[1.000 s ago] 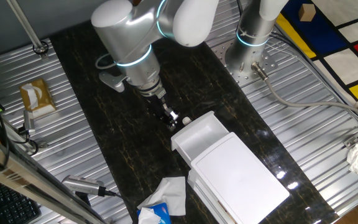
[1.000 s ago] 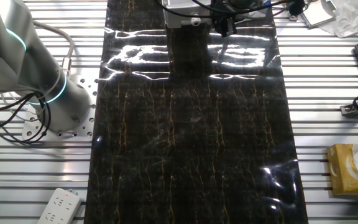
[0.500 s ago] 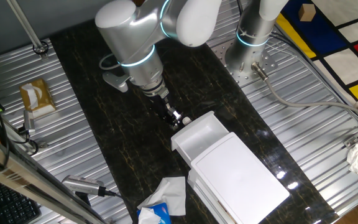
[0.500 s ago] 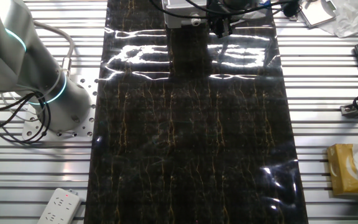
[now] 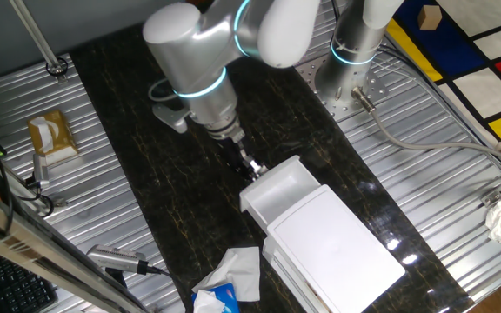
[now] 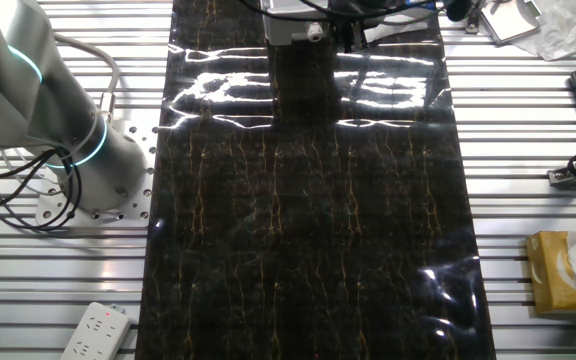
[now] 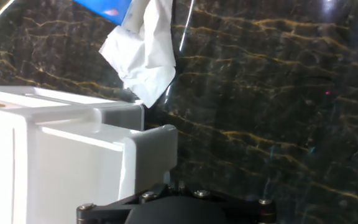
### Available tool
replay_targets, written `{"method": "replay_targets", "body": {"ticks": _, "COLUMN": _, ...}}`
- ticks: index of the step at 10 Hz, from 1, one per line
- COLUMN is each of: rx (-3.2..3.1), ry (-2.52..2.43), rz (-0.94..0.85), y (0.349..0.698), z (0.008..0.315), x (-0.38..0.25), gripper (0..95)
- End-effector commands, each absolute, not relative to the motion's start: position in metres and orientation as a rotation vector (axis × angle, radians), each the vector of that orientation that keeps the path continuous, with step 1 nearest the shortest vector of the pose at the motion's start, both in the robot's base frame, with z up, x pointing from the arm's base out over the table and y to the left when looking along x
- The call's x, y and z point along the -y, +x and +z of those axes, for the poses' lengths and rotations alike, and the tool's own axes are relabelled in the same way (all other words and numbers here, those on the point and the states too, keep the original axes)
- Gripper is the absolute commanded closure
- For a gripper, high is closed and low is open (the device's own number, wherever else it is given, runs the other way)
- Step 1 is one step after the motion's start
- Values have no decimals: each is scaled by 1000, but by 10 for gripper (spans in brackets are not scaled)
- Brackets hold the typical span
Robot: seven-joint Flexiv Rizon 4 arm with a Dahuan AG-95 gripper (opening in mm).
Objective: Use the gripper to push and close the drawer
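Observation:
The drawer (image 5: pixel 278 193) is a shallow white tray pulled out of the white flat-topped box (image 5: pixel 342 248) on the dark marble mat. My gripper (image 5: pixel 249 165) is a small black tool at the tip of the silver arm, and it sits right at the drawer's front panel. Its fingers look pressed together with nothing between them. The knob is largely hidden behind the gripper tip. In the hand view the drawer's front corner (image 7: pixel 148 149) is to the left, just ahead of my gripper (image 7: pixel 180 184). In the other fixed view my gripper (image 6: pixel 353 35) is at the top edge beside the box (image 6: pixel 288 25).
A crumpled white tissue on a blue pack (image 5: pixel 230 276) lies to the left of the box and also shows in the hand view (image 7: pixel 142 56). The second arm base (image 5: pixel 348 61) stands at the back right. A brown box (image 5: pixel 50 137) is on the left. A power strip (image 6: pixel 93 330) lies on the slatted table.
My arm has moved toward the drawer. The gripper tip has closed the small gap and now sits at the drawer front. The drawer has not visibly moved.

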State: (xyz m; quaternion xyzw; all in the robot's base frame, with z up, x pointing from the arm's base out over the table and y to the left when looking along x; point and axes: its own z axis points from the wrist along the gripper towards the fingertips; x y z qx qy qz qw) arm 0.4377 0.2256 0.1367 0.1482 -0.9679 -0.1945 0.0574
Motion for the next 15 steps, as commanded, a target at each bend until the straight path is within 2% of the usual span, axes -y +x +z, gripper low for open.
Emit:
{"method": "replay_targets", "body": {"ticks": 1, "rx": 2939, "ry": 426, "rz": -581, "y": 435, "z": 136, "x": -235, "gripper": 950}}
{"method": "replay_targets", "body": {"ticks": 10, "rx": 2975, "ry": 245, "rz": -545, "y": 415, "z": 138, "x": -311, "gripper": 950}}
{"method": "replay_targets", "body": {"ticks": 15, "rx": 2997, "ry": 233, "rz": -511, "y": 414, "z": 136, "x": -321, "gripper": 950}}
